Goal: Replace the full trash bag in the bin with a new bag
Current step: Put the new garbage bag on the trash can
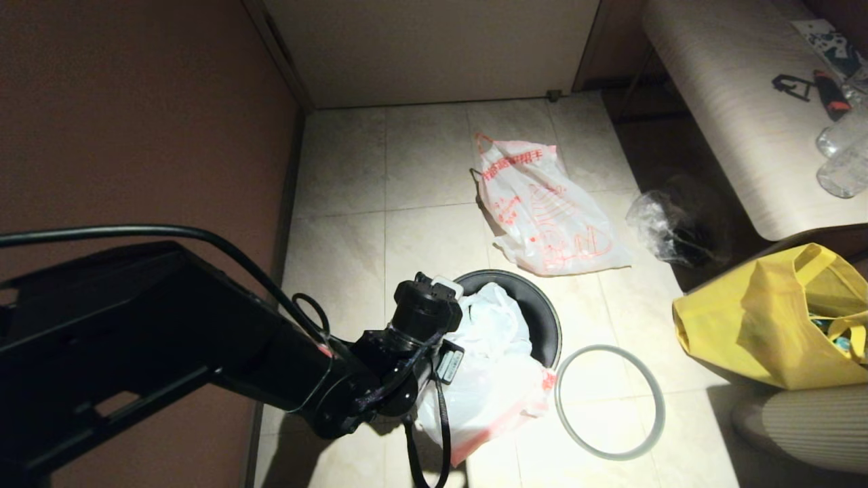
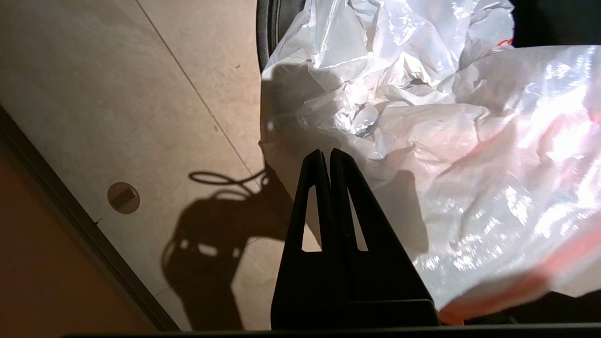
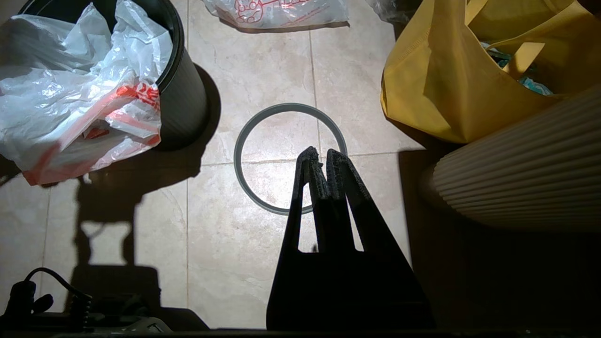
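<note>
- The left gripper [image 2: 327, 155] is hanging clenched with nothing between its fingers, its tips just beside the crumpled plastic at the near side of the bin
- The bin [image 1: 539, 305] is standing on the tiled floor, and the full trash bag [image 1: 491, 366] is sitting partly inside it, spilling over the near rim and drooping down the outer wall, red handle edges showing
- The new bag [image 1: 546, 213] is lying flat on the floor beyond the bin, well apart from it, red print facing up
- The grey hoop [image 1: 608, 401] is lying flat on the floor just right of the bin
- The right gripper [image 3: 323, 157] is hanging clenched and empty above the hoop's near edge
- A yellow tote [image 1: 773, 318] is sitting at the far right, near a small clear bag [image 1: 661, 224]
</note>
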Available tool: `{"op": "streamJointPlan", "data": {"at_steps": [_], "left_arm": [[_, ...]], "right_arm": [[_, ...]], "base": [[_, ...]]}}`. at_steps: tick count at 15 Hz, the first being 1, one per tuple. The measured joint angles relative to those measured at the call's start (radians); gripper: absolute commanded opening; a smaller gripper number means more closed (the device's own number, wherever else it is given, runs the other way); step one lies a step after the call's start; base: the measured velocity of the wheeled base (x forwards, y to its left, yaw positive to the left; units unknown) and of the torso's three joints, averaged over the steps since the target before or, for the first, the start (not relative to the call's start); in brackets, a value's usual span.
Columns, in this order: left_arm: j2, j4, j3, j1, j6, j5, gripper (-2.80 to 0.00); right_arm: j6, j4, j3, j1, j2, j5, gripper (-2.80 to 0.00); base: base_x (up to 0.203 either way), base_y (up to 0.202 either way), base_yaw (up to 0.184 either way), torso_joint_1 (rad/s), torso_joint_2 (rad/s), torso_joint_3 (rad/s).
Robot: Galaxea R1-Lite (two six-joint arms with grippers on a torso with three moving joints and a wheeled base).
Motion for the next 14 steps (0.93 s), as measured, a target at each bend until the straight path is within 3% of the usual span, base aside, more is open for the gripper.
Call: {"op": "streamJointPlan", "data": {"at_steps": [2,5,10,14], "left_arm": [[-0.046,-0.002,0.063,0.002,-0.001,-0.016,-2.8],[-0.104,-0.004,0.177,-0.002,0.001,-0.112,-2.8],[-0.112,-0.016,0.234,-0.017,-0.012,-0.142,-2.8],[-0.082,-0.053,0.268,-0.068,-0.145,-0.133,-2.8]], "right_arm": [[-0.001,0.0,0.0,0.001,0.0,0.0,-2.8],[-0.005,0.003,0.0,0.002,0.0,-0.001,-2.8],[0.007,0.003,-0.001,0.01,0.002,0.0,-2.8],[0.009,0.002,0.0,0.01,0.001,0.0,-2.8]], "base": [[0.0,0.0,0.0,0.0,0.0,0.0],[0.0,0.0,0.0,0.0,0.0,0.0],[0.0,0.0,0.0,0.0,0.0,0.0],[0.0,0.0,0.0,0.0,0.0,0.0]]}}
